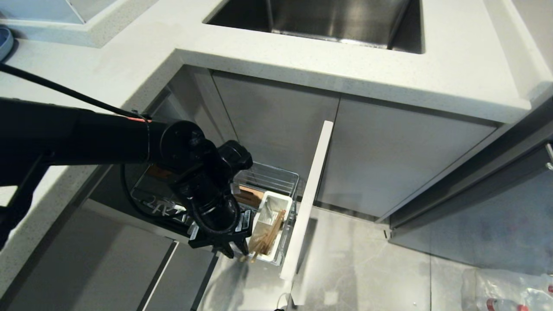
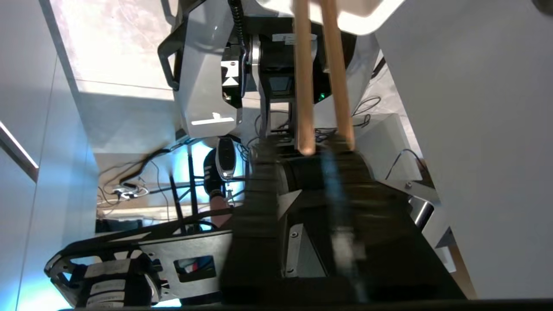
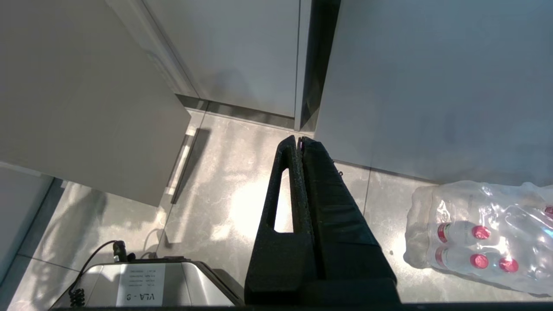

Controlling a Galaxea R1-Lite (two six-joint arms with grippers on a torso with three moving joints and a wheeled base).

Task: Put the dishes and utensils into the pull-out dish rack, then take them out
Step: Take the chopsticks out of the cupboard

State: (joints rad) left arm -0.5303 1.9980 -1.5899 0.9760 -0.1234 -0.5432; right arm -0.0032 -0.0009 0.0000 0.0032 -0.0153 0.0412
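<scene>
Chopsticks (image 1: 267,240) stand tilted in the white caddy (image 1: 273,203) of the pull-out dish rack (image 1: 276,181), tips out toward 7 o'clock. Your left gripper (image 1: 233,250) sits at the chopstick ends; whether it pinches them or has let go, you cannot tell. At 3 o'clock of the caddy is the rack's front panel (image 1: 307,194). Your right gripper (image 3: 300,142) hangs over the floor, fingers pressed together, a pack of bottles (image 3: 484,235) nearby.
</scene>
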